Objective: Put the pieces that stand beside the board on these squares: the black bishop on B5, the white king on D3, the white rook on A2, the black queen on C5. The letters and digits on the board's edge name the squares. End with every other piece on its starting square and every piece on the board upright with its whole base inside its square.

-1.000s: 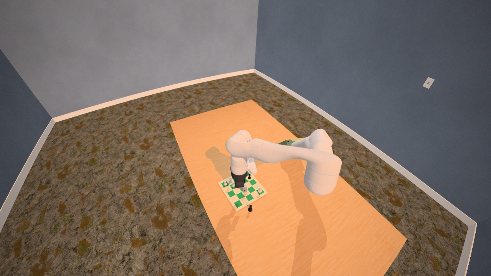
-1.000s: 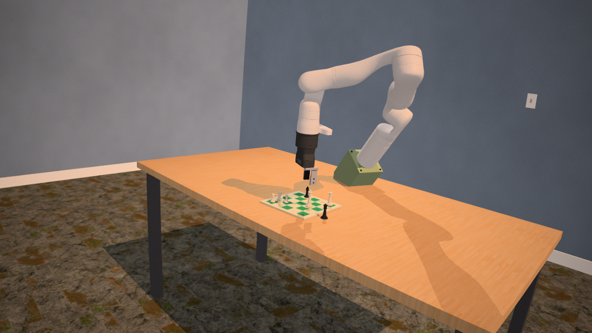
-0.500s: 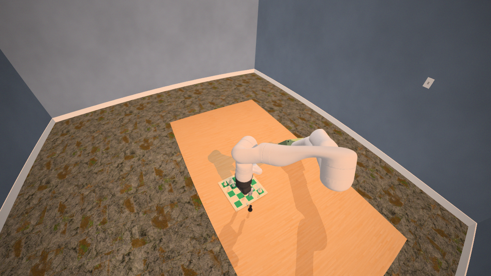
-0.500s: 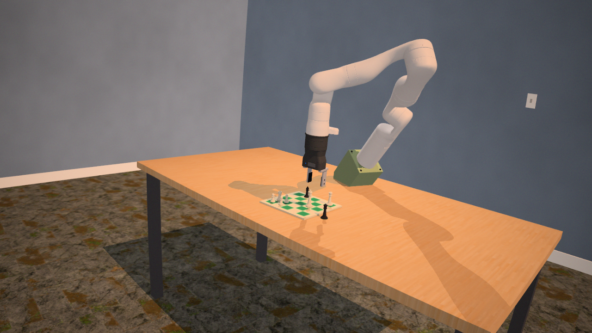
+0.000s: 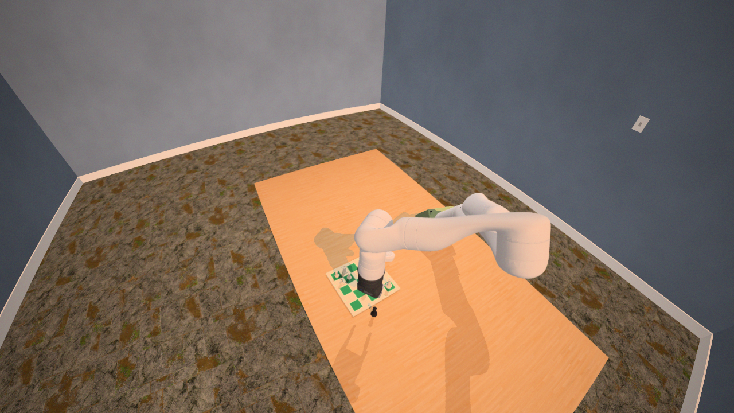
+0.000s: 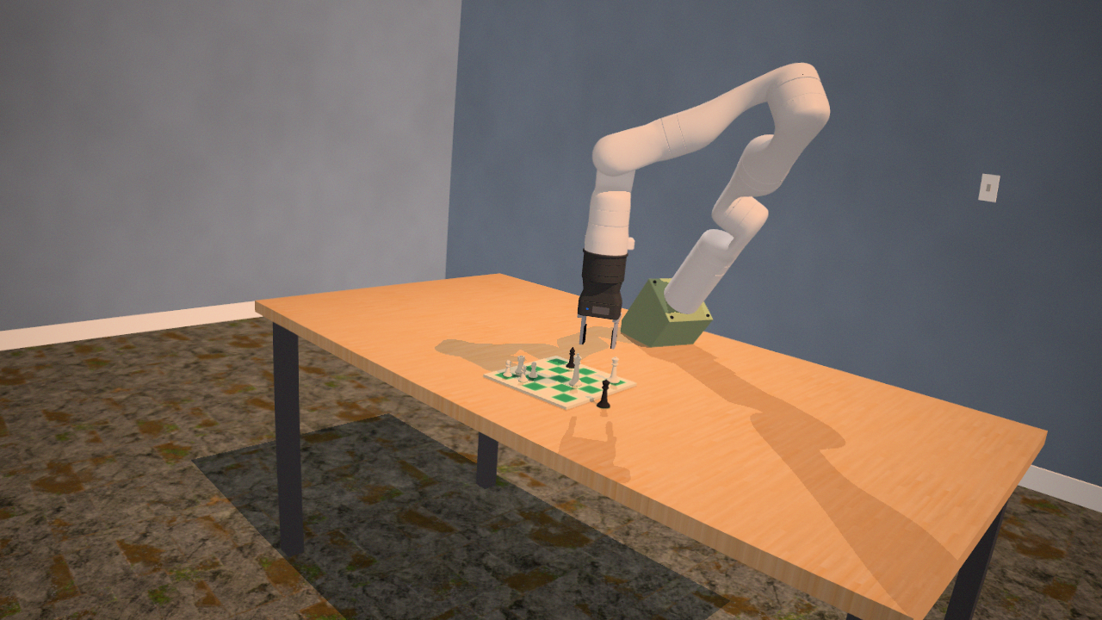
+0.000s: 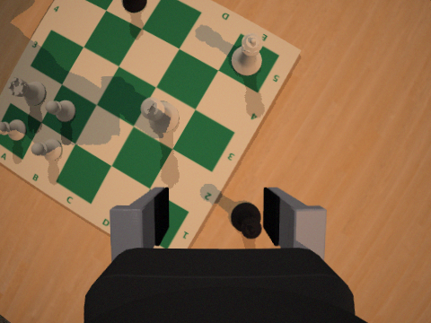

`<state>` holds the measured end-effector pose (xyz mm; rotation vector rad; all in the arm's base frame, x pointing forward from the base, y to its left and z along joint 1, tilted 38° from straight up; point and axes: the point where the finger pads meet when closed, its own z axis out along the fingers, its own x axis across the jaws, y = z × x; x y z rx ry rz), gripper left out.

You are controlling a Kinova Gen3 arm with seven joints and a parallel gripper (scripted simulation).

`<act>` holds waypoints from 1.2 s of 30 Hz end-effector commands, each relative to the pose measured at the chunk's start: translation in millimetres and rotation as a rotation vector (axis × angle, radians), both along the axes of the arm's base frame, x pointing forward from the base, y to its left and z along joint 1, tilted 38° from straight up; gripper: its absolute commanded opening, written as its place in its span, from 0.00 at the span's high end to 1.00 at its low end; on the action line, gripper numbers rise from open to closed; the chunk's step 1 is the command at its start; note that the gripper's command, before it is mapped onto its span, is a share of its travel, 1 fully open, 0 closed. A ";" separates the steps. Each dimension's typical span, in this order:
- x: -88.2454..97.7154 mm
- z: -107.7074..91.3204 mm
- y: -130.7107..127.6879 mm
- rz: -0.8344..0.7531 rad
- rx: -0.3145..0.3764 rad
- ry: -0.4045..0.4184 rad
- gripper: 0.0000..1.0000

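A black piece [image 7: 246, 218], likely the queen, stands upright on the worktop just off the green-and-cream board [image 7: 282, 68] by its 2 mark.

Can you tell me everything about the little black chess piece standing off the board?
The black piece is glossy and dark, with a rounded head and a wider round base. It stands upright on the wooden table, just beside the board's edge. The open gripper hangs above it, touching nothing.
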<state>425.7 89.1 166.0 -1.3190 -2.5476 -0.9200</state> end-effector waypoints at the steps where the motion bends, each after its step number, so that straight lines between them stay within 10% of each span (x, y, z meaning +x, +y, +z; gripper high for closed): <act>1: 0.7 8.1 5.3 0.046 -0.001 -0.044 0.00; 36: 1.0 23.8 23.6 0.328 -0.044 -0.257 0.00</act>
